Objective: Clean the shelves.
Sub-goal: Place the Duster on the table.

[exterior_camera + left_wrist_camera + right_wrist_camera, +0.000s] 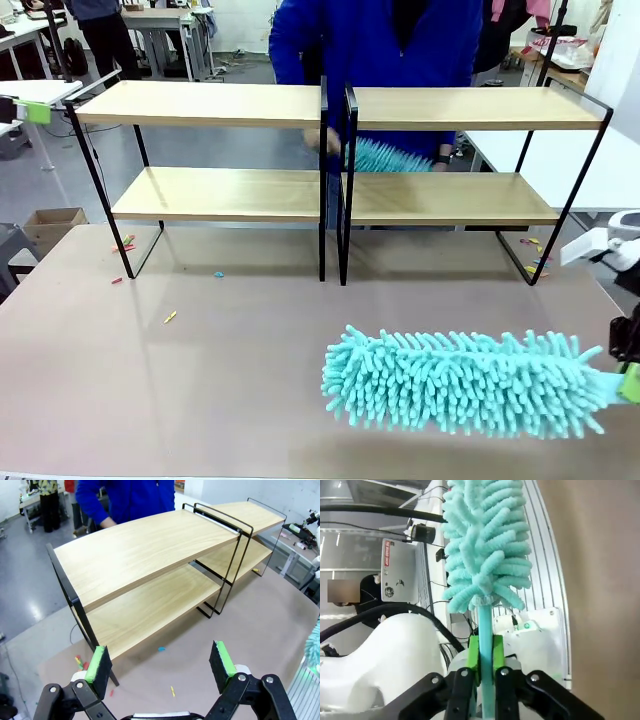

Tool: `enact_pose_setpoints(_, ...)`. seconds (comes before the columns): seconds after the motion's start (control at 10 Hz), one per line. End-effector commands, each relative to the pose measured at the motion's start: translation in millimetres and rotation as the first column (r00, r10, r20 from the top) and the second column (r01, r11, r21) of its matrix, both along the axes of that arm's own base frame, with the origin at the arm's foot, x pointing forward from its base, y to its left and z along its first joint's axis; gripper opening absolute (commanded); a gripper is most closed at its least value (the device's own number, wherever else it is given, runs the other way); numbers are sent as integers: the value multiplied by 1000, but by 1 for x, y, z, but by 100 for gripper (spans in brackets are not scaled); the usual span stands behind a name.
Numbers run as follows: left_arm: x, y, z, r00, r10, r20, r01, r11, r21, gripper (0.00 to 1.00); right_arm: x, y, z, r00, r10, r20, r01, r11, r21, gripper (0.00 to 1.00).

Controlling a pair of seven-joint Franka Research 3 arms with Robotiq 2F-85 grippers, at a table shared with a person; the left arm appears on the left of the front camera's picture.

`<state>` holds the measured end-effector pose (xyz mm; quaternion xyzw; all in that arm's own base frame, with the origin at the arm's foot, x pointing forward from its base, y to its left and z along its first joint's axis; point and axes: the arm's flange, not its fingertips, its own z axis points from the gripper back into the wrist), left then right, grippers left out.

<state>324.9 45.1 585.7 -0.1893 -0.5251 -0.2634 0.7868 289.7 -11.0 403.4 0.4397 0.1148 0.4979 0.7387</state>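
The right end effector (485, 655) is gripping the handle of a fluffy turquoise microfibre duster (460, 382). The two light-wood, black-framed shelves (335, 160) are standing on the worktop (200, 380) beyond it, close together. The left end effector (160, 662) is hanging open, facing them.

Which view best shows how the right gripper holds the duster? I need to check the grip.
The right wrist view: the right gripper is shut on the duster, its green pads clamping the thin teal handle. The front view shows the duster's fluffy head over the table, the grip cut at the edge. The left wrist view catches a teal sliver.
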Motion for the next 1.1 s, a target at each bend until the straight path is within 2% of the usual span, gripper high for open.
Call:
enact_pose_setpoints(0.0,1,0,-1,1000,2,-2,-2,1000,5,100,18,-15,0,999,-41,-23,41,999,3,12)
enact_pose_setpoints(0.2,1,0,-1,1000,2,-2,-2,1000,5,100,24,-33,15,998,-60,-6,60,997,45,12)
enact_pose_setpoints(0.3,0,0,0,1000,0,0,0,1000,0,100,34,-33,8,997,-77,-20,77,996,43,12)
enact_pose_setpoints(0.4,12,-2,-8,985,-135,-104,124,986,-108,100,43,-28,-2,996,-82,-35,84,995,57,12)
enact_pose_setpoints(0.5,23,-16,-40,910,-252,-330,198,962,-187,100,56,-23,-14,993,-113,-19,114,992,56,12)
enact_pose_setpoints(0.6,19,-26,-75,808,-309,-502,204,946,-253,100,67,-20,-23,992,-126,-19,127,990,57,12)
enact_pose_setpoints(0.7,5,-29,-100,695,-372,-615,205,923,-326,100,76,-16,-31,989,-145,-29,147,987,59,12)
enact_pose_setpoints(0.8,-11,-32,-122,621,-358,-697,166,930,-329,100,83,-15,-35,988,-149,-30,151,986,74,12)
enact_pose_setpoints(1.0,-30,-53,-178,485,-363,-796,35,917,-397,100,96,-12,-45,989,-136,-60,139,989,48,12)
